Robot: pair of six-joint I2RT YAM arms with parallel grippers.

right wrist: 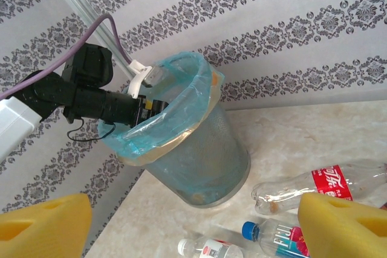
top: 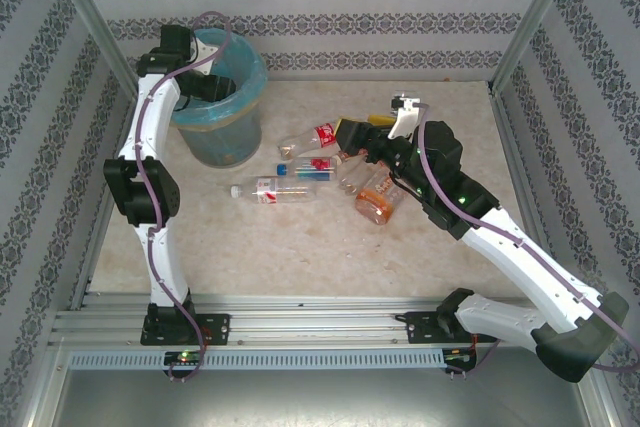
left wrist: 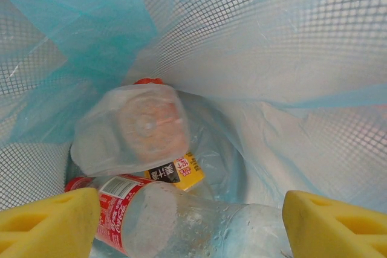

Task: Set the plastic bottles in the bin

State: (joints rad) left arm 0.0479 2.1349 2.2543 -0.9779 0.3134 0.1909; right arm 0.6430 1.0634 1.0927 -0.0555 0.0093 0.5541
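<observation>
1. Yellow foam pads (left wrist: 48,225) of the left claw (left wrist: 192,209) stand spread wide and pinch nothing. The claw hangs inside the mouth of the bin (left wrist: 272,28), looking down at a slant.
2. Below it, on the bin's floor, lie plastic bottles. A clear red-labelled bottle (left wrist: 121,216) is nearest the pads. A crumpled bottle (left wrist: 145,125), seen end-on and orange inside, lies past it. A yellow-and-black label (left wrist: 176,173) shows between the two.
3. The bin is round with a fine mesh wall, and a light blue bag (right wrist: 181,98) is folded over its rim. The left arm (top: 150,137) leans over that rim.
4. The right claw (right wrist: 193,228) is also spread and empty, well to the right of the bin above the loose bottles.
5. On the marbled beige worktop (top: 300,267), right of the bin, three bottles lie on their sides. They are a white-capped bottle (top: 275,190), a blue-capped bottle (top: 305,169) and a clear bottle with a red band (top: 318,137).
6. An orange-tinted bottle (top: 378,205) lies farthest from the bin, partly under the right arm (top: 500,237).
7. A purple cable (right wrist: 91,31) loops above the bin, and a patterned striped wall (right wrist: 272,22) stands behind it.
</observation>
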